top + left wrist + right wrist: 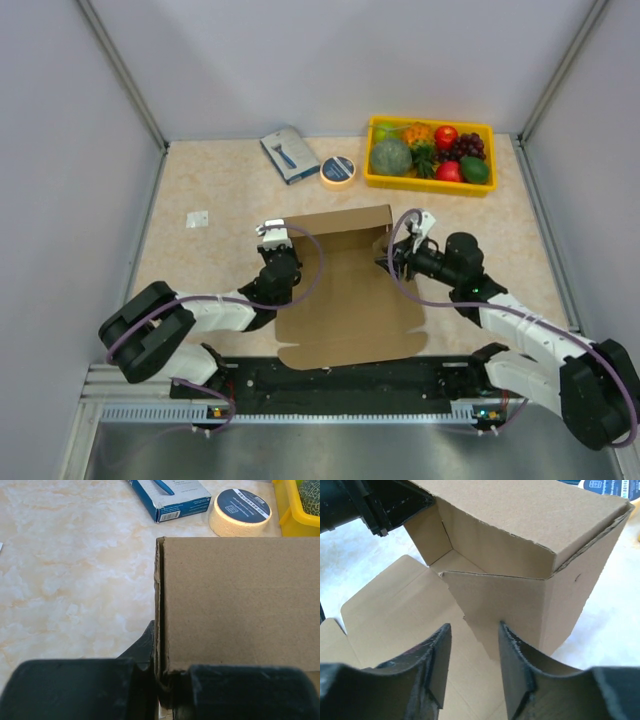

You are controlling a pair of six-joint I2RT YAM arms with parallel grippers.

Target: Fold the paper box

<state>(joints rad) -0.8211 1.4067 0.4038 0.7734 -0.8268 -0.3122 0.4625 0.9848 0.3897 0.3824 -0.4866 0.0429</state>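
White-walled cell, beige marbled table [200, 200]. Paper box [345, 300] sits mid-table between the 2 arms and is half built: the far wall is standing, a flap at its right end is bent toward the near side, and the rest of the sheet lies flat toward the near edge. Left hand [160, 680] is clamped on the left end of the far wall and holds it upright. Right hand [472, 630] has its fingers apart, with the bent flap's edge just ahead of the gap and nothing pinched. Yellow tray [430, 187] of fruit is far right. Blue packet [289, 153] and tape roll [338, 170] are far centre, apart from the box. Step looks like squaring the right corner, roughly mid-fold. Next move likely needs the right hand to press or grip that flap against the side while the left braces.
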